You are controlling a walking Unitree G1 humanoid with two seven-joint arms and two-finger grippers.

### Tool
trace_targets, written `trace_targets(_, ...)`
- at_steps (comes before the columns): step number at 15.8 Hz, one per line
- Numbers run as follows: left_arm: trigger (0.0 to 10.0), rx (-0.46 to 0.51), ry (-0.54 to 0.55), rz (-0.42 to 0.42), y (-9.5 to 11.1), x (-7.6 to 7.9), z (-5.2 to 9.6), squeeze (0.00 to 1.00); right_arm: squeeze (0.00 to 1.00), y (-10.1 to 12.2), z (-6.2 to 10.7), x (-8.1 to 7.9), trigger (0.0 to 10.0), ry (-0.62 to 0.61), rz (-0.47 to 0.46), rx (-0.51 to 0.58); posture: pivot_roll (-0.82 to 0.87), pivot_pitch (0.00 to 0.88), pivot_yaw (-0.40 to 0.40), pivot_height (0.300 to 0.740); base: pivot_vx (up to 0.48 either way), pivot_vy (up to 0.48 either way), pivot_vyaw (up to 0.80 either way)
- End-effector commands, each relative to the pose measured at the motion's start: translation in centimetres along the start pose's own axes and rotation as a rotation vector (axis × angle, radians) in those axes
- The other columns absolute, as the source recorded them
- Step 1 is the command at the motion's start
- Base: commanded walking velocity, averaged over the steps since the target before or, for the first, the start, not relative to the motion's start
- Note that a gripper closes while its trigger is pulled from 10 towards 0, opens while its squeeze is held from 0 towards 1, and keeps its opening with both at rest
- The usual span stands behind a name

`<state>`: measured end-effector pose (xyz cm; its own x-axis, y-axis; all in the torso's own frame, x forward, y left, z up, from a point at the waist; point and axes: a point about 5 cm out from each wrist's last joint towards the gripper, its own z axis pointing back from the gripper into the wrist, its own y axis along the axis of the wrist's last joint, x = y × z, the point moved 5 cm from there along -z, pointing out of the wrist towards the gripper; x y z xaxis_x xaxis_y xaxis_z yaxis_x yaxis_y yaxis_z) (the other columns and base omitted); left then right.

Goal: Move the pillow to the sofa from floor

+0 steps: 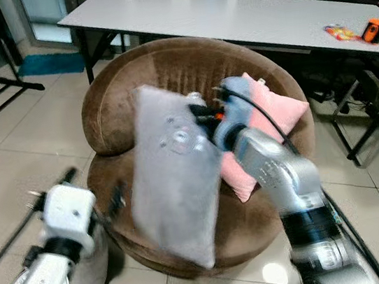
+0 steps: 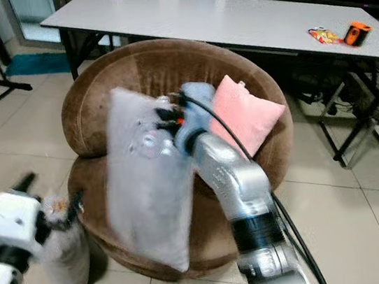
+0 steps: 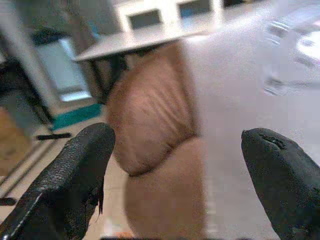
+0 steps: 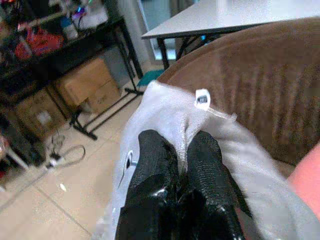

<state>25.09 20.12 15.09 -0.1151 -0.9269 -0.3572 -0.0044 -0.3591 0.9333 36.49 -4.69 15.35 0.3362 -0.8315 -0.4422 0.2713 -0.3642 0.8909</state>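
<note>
The right gripper (image 4: 177, 165) is pinching the upper edge of the grey pillow (image 1: 173, 179), its two black fingers (image 4: 152, 160) pressed together with a fold of fabric bunched between them, just beside the small white tag (image 4: 202, 99). The pillow is hanging off that grip, clear of the tiled floor (image 1: 29, 157), its long axis running close to upright and leaning a little, the top corner near the backrest and the lower end dangling over the front lip of the round brown sofa (image 1: 164, 64). So it is already over the seat rather than beside it; the grip point is above the pillow and the seat is below and slightly behind it.

A pink pillow (image 1: 270, 113) is already propped on the seat, to the robot's right of the grey one and partly behind the right arm. That is leaving the free stretch of cushion on the robot's left of it, which looks to me the natural landing spot.

The left gripper (image 3: 175, 165) is standing wide open and holding nothing, low beside the sofa's front on the robot's left, pointing at the grey fabric and brown upholstery. The right arm is plainly the one doing the work. I would judge the job nearly done: lowering and letting go is what remains, watching that the bottom end does not slide off the front
</note>
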Motion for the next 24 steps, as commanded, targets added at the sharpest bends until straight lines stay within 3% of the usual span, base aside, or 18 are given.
trace_targets(1,10.0,0.027,0.034,-0.001,0.5,-0.5,-0.3,0.00,0.00,1.4,0.9,1.2,10.0,-0.026,-0.004,0.059,0.07,0.000,-0.107,0.740,0.000,0.000,0.00)
trace_targets(2,10.0,0.043,0.022,-0.006,0.7,-0.3,-1.0,0.00,0.00,1.1,2.4,2.3,10.0,-0.053,-0.008,0.071,0.04,0.000,-0.079,0.740,0.000,0.000,0.00)
trace_targets(5,10.0,0.054,-0.028,-0.004,0.8,0.8,-2.3,0.00,0.00,0.2,4.0,4.3,10.0,-0.138,-0.025,0.086,0.00,0.000,-0.014,0.740,0.000,0.000,0.00)
trace_targets(9,10.0,0.048,-0.143,-0.017,0.1,2.4,-3.6,0.00,0.00,-1.2,5.5,4.7,10.0,-0.167,0.059,0.052,-0.05,0.000,0.065,0.740,0.065,0.000,0.00)
trace_targets(11,10.0,0.047,-0.159,-0.016,0.1,2.7,-3.7,0.00,0.00,-1.0,5.6,4.6,10.0,-0.182,0.064,0.058,-0.05,0.000,0.070,0.740,0.268,0.000,0.00)
trace_targets(15,10.0,0.047,-0.170,-0.026,0.0,2.7,-3.3,0.00,0.00,-0.8,5.0,3.0,10.0,-0.111,0.095,0.053,-0.01,0.000,0.045,0.740,0.308,0.000,0.50)
trace_targets(24,10.0,0.032,-0.158,-0.046,-0.4,2.2,-2.7,0.00,0.00,-0.8,4.0,2.9,10.0,-0.107,0.109,0.023,0.01,0.000,0.019,0.740,0.323,0.000,0.15)
